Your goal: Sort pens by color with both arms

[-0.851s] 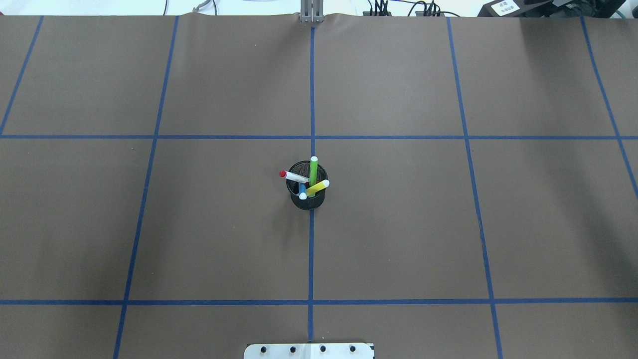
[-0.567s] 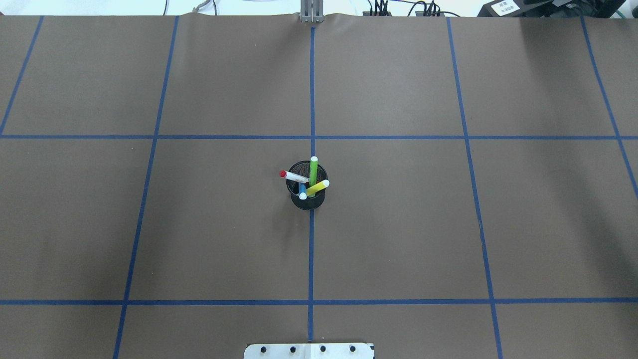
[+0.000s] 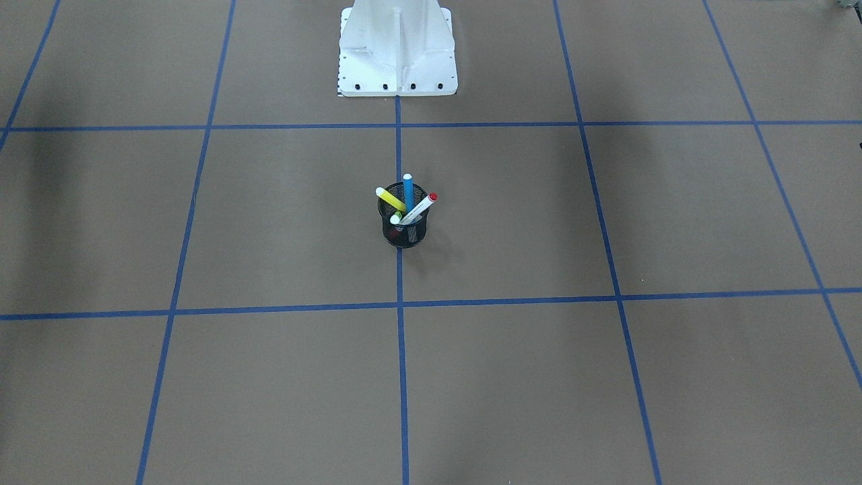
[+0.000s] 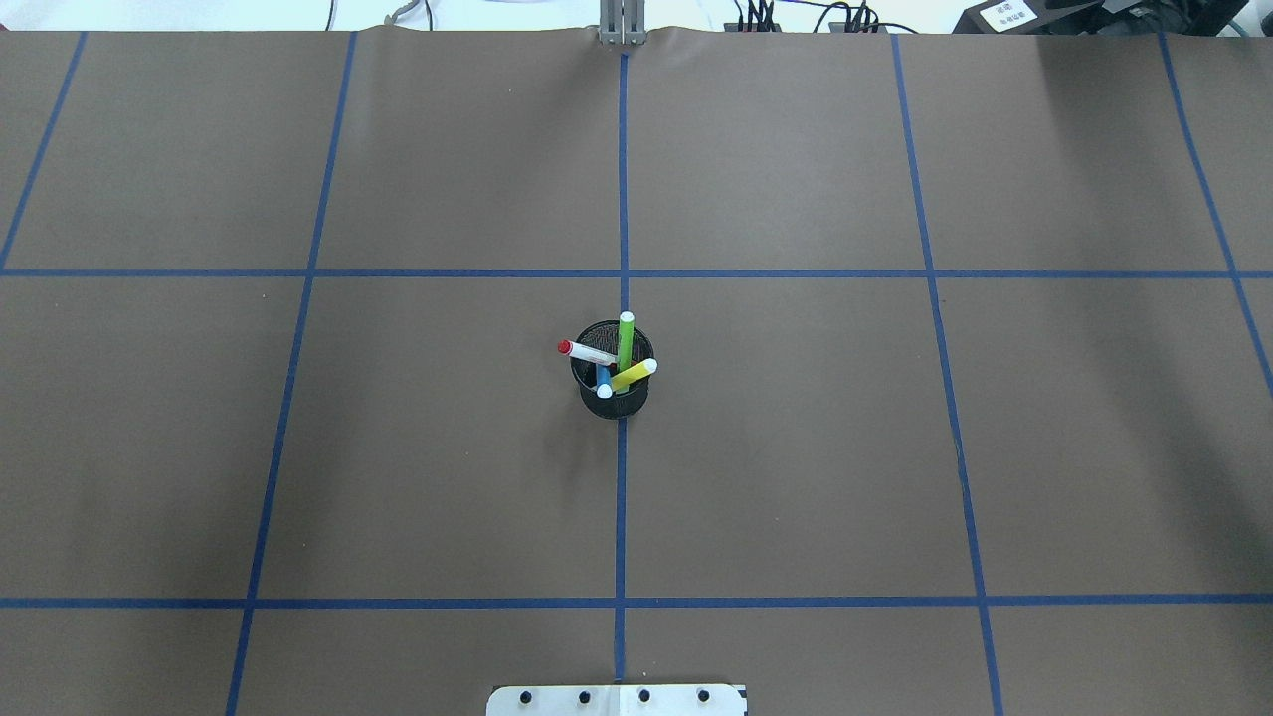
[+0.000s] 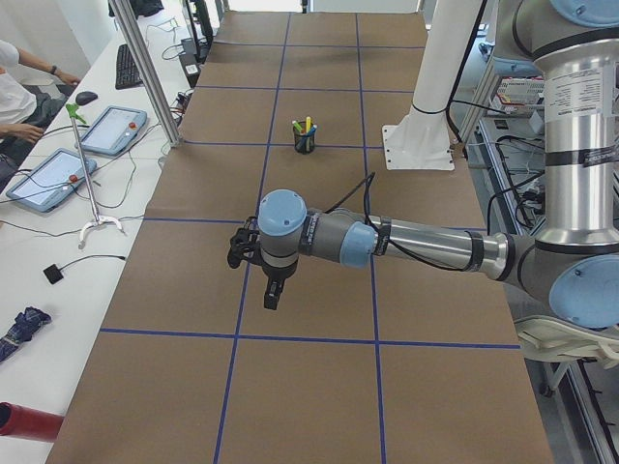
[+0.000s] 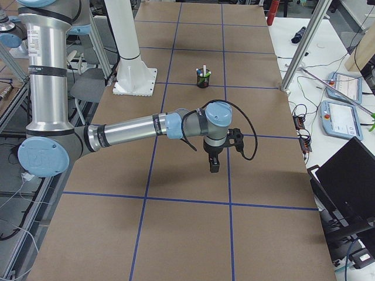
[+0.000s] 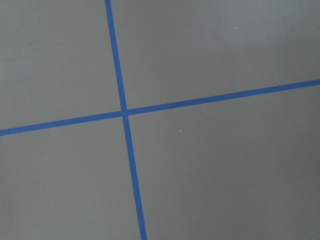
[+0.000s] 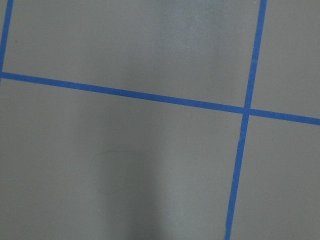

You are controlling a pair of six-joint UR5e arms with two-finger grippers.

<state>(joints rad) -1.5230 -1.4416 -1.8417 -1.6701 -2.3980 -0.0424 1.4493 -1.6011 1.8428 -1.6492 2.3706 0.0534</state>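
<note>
Four pens stand together in a black mesh cup (image 4: 615, 400) at the table's middle. They are a white pen with a red cap (image 4: 585, 352), a light green pen (image 4: 626, 340), a yellow pen (image 4: 635, 375) and a blue pen (image 4: 603, 379). The front view shows the same cup (image 3: 404, 233). Neither arm reaches into the overhead or front views. In the left side view my left gripper (image 5: 274, 295) points down over the table, well short of the cup (image 5: 305, 140). In the right side view my right gripper (image 6: 213, 165) also hangs far from the cup (image 6: 203, 79). I cannot tell whether either is open or shut.
Blue tape lines divide the brown table cover into a grid. The white mounting base (image 3: 397, 50) stands at the robot's edge. A side bench holds tablets (image 5: 113, 130), with a seated person (image 5: 14, 92) there. A monitor (image 6: 348, 175) sits on the bench by the right end.
</note>
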